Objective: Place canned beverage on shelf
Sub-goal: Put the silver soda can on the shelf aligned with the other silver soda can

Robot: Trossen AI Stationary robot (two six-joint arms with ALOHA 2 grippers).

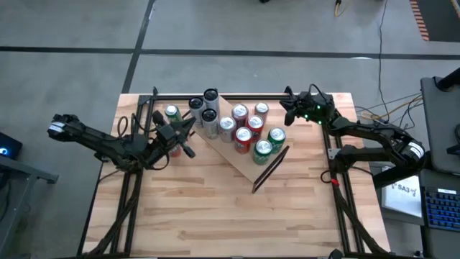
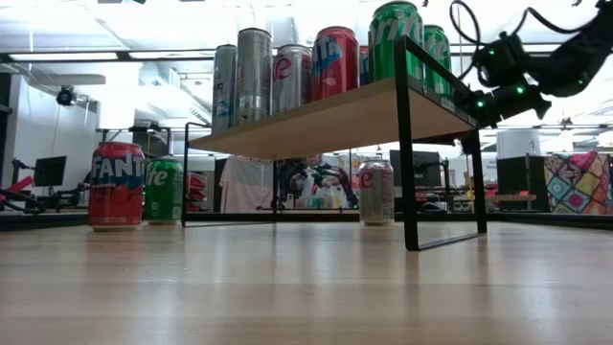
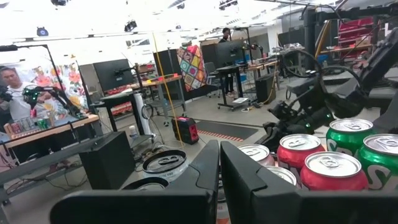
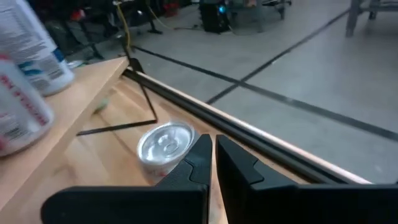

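Observation:
The shelf (image 1: 248, 160) stands slantwise at the middle of the table's far half and carries several cans (image 1: 243, 134), red, green and silver. On the table, a silver canned beverage (image 4: 163, 144) stands upright near the far rail, beside the shelf's board (image 4: 74, 106); the low view shows it under the shelf (image 2: 375, 192). My right gripper (image 4: 213, 149) hovers shut above and just short of this can, level with the shelf top (image 2: 479, 101). My left gripper (image 3: 219, 158) is shut at the shelf's left end (image 1: 190, 134), pointing over the can tops.
A red Fanta can (image 2: 117, 185) and a green can (image 2: 164, 191) stand on the table left of the shelf, by my left arm. A black rail (image 4: 261, 140) runs along the table's far edge. The near half of the tabletop (image 1: 230, 216) is bare wood.

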